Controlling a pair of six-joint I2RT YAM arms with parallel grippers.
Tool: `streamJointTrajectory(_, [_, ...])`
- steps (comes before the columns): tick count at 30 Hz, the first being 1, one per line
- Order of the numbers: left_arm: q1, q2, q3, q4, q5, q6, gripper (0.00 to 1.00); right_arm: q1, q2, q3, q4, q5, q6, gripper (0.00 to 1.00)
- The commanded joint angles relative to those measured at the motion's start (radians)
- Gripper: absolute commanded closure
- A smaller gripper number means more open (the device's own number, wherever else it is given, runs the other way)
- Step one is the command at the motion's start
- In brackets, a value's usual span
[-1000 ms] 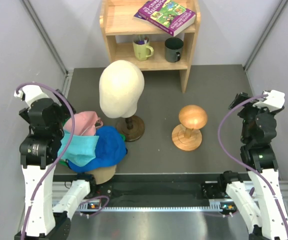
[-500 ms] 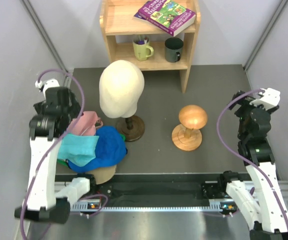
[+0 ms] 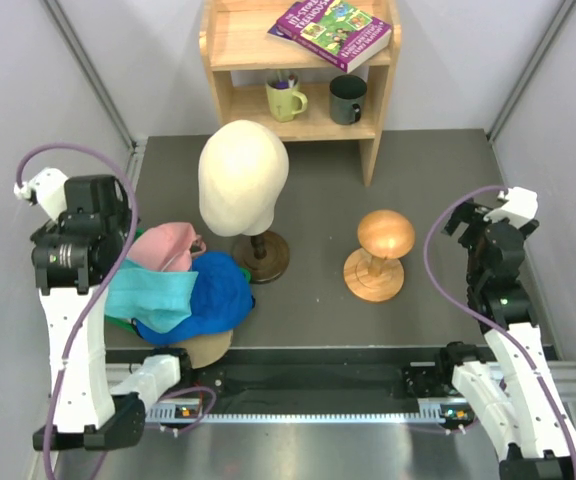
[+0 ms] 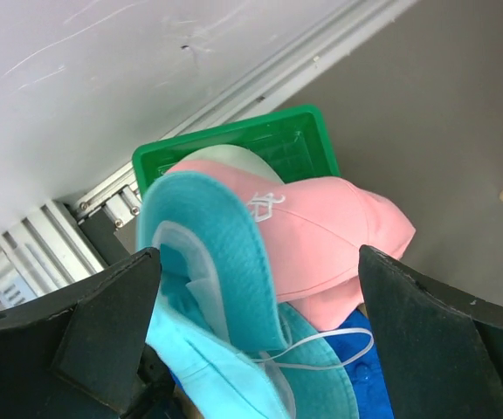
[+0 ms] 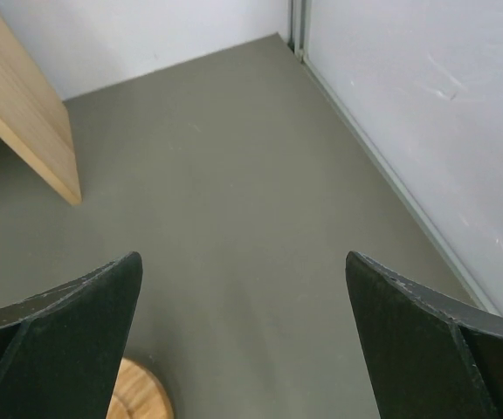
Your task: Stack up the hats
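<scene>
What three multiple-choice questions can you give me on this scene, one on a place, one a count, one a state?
1. Where is the hat pile?
A) against the right wall
B) beside the mannequin head, near the left arm
C) on the wooden stand

2. How many mugs stand on the shelf?
A) one
B) two
C) four

3. The left tool is:
A) shut on the pink cap
B) shut on a mug
C) open, holding nothing

Answers:
1. B, the pile lies left of the head's base.
2. B, a green mug and a dark mug.
3. C, its fingers stand wide apart above the hats.
</scene>
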Motion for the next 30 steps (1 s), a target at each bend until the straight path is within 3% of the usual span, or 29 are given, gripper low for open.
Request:
streamJointTrajectory(1, [0.043, -0.020, -0.073, -0.191, 0.002, -0.059, 0.01, -0.006, -0.021, -0.021, 0.018, -0.034, 0.014, 0.00])
streamJointTrajectory(5, [0.053, -0.054, -0.102, -0.190, 0.007, -0.188, 0.01, -0.008, -0.008, -0.022, 0.018, -0.044, -0.007, 0.00])
streamJointTrajectory(9, [0.058, -0.051, -0.122, -0.188, -0.058, -0.187, 0.01, -0.009, -0.004, -0.029, 0.021, -0.048, -0.007, 0.00])
streamJointTrajectory(18, [0.063, -0.106, -0.268, -0.190, -0.029, -0.262, 0.01, -0.008, 0.000, -0.034, 0.026, -0.059, -0.007, 0.00])
streamJointTrajectory(23, [0.064, -0.138, -0.300, -0.190, -0.019, -0.286, 0.06, -0.008, 0.006, -0.032, 0.020, -0.067, -0.006, 0.00])
streamJointTrajectory(26, [0.066, -0.155, -0.325, -0.188, -0.010, -0.277, 0.22, -0.008, 0.009, -0.035, 0.020, -0.076, -0.004, 0.00])
streamJointTrajectory(29, [0.066, -0.165, -0.339, -0.188, 0.010, -0.289, 0.23, -0.006, 0.011, -0.034, 0.018, -0.080, -0.004, 0.00])
streamJointTrajectory(30, [0.066, -0.162, -0.351, -0.178, 0.011, -0.291, 0.19, -0.008, 0.012, -0.035, 0.018, -0.082, -0.004, 0.00])
